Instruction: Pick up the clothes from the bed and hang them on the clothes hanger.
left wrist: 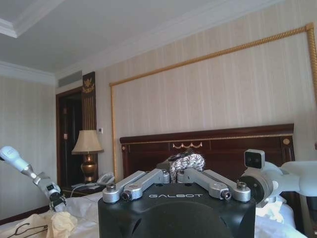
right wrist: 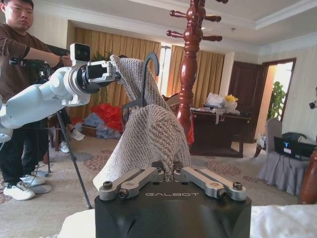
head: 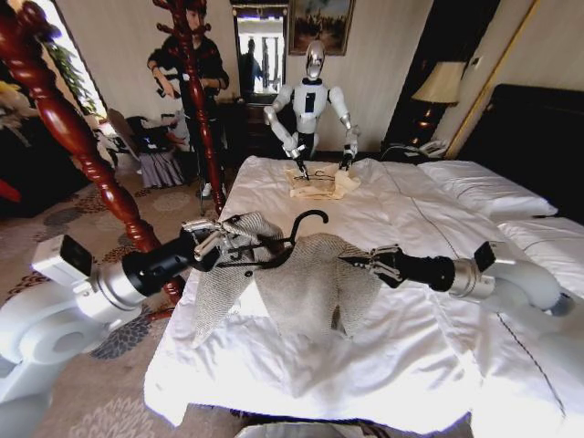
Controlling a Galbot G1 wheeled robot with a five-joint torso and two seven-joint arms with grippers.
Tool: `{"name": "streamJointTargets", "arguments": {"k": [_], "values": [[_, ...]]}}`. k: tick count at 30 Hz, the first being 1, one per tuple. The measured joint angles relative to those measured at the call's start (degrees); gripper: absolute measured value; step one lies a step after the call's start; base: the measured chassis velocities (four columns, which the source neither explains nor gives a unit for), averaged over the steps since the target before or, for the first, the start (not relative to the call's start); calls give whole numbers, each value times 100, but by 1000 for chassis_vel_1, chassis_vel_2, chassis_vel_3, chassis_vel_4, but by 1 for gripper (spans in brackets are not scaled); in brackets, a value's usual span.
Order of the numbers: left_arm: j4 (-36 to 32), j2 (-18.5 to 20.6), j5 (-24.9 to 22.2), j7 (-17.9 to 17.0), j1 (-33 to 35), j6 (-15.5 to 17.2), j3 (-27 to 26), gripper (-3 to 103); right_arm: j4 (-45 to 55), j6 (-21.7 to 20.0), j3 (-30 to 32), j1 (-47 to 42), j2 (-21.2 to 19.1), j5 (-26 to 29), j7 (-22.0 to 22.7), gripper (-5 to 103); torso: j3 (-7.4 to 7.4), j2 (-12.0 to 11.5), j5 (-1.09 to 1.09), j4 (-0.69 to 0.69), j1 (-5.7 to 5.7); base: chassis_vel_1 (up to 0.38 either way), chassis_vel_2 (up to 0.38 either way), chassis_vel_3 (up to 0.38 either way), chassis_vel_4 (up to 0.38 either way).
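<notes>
cardigan (head: 306,278): grey-beige ribbed knit, draped over thin black hanger (head: 290,239), held above white quilted bed (head: 392,356) | left pincer (head: 230,239): clenched on one knit shoulder | right pincer (head: 358,262): clenched on opposite shoulder

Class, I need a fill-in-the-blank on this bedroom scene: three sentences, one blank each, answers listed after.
1. The cardigan is draped over a thin black ____.
2. The left gripper and the right gripper each pinch the cardigan, holding it above the ____.
3. The tall turned post beside the bed is made of ____.

Answers: hanger; bed; wood
</notes>
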Motion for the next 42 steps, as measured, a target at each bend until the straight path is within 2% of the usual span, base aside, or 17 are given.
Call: {"name": "streamJointTargets", "arguments": {"k": [2,5,8,11,13,16,17,19,23,26,32,34,42], "values": [[2,-2,90,9,-4,0,25,2,23,-41,-27,-2,0,0,26,3,0,0,0,0,0,0,0,0,0],[101,-30,771,88,-23,-10,180,2,9,-280,-194,16,-5,0,133,3,0,0,2,-1,1,0,0,0,0],[204,-65,952,166,-56,-29,275,2,-90,-360,-250,44,-13,-23,115,3,0,0,0,0,0,0,0,0,0],[514,-119,1012,304,-208,-72,330,2,-347,-349,-281,75,-17,-96,-75,3,0,-1,2,-2,1,0,0,0,0],[628,-123,1012,330,-248,-94,302,2,-389,-332,-281,80,-17,-98,-101,3,0,-1,2,-2,1,0,0,0,0],[1264,-76,1011,439,-342,-230,86,2,-440,-272,-231,62,-23,-93,-64,3,1,0,-1,-1,1,0,0,0,0],[1264,-76,1011,439,-342,-230,86,2,-440,-272,-231,62,-23,-93,-64,3,1,0,-1,-1,1,0,0,0,0],[1484,-7,907,501,-348,-288,-40,2,-437,-260,-185,37,-33,-84,41,3,1,0,-1,1,1,0,0,0,0],[1518,53,642,551,-393,-318,-142,2,-437,-256,-146,26,-55,-76,197,3,0,-1,1,0,1,0,0,0,0],[1443,158,334,574,-504,-335,-283,2,-397,-271,-115,13,-68,-36,555,3,1,-1,1,-1,1,0,0,0,0],[1183,298,111,613,-426,-341,-632,2,-465,-385,-62,-31,-45,-7,1008,3,1,0,1,0,0,0,0,0,0],[1159,303,97,614,-412,-341,-660,2,-479,-389,-60,-35,-39,-7,1034,3,0,-1,1,0,1,0,0,0,0],[864,473,-158,643,-292,-330,-980,2,-421,-532,-38,-54,43,70,1817,3,0,0,1,0,1,0,0,0,0]]}}
